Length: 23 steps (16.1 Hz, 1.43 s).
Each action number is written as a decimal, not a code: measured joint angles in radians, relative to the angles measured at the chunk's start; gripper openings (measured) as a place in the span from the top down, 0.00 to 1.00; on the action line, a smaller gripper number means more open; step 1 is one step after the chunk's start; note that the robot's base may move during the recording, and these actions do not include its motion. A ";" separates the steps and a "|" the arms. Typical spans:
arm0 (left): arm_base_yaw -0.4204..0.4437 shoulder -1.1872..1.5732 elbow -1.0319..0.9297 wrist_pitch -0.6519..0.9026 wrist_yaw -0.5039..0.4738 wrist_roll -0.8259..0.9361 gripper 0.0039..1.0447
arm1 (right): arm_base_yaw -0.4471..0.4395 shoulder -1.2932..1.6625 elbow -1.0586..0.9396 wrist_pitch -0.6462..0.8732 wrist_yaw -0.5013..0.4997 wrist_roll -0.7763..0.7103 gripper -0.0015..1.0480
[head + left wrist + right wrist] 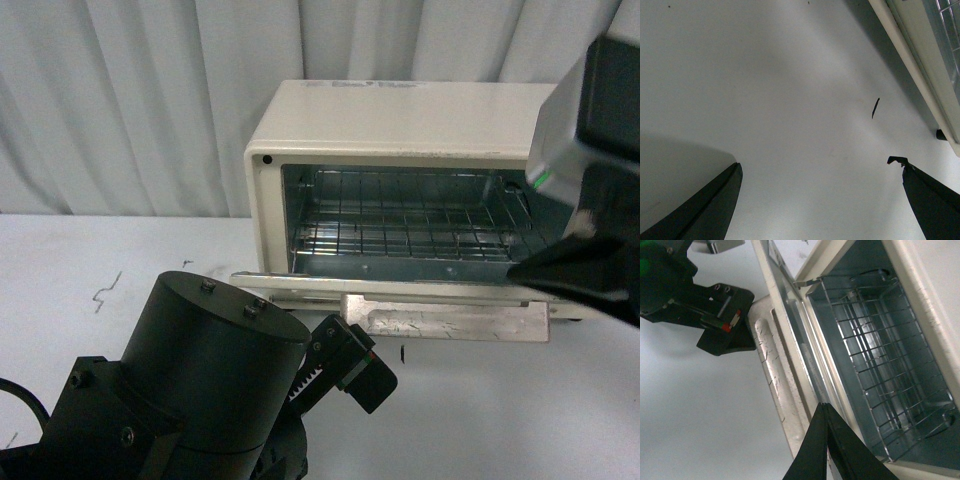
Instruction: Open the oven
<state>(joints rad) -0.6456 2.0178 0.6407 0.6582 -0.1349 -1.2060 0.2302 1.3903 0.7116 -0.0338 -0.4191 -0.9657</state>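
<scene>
The cream-white oven stands at the back of the table with its door folded down flat, so the wire rack inside shows. The beige bar handle lies along the door's front edge. My right gripper is shut with nothing in it; its tip hovers over the door's right end, beside the handle. My left gripper is open and empty, low over the table just before the door's left part. Bare tabletop lies between its fingers.
The white table has small black marks on it. A pale pleated curtain hangs behind the oven. The lowered door's edge runs close past the left gripper.
</scene>
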 joint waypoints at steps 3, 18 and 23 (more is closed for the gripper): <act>0.000 0.000 0.000 0.000 0.000 0.000 0.06 | 0.000 -0.054 0.019 -0.026 -0.003 0.000 0.98; 0.000 0.000 0.000 0.000 0.000 -0.002 0.06 | -0.039 -0.162 0.088 0.071 0.087 0.049 0.09; 0.000 0.000 0.000 -0.001 -0.006 -0.009 0.06 | -0.078 -0.343 -0.328 0.707 0.585 0.824 0.60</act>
<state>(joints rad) -0.6453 2.0178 0.6407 0.6571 -0.1410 -1.2152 0.1524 1.0473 0.3836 0.6731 0.1661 -0.1413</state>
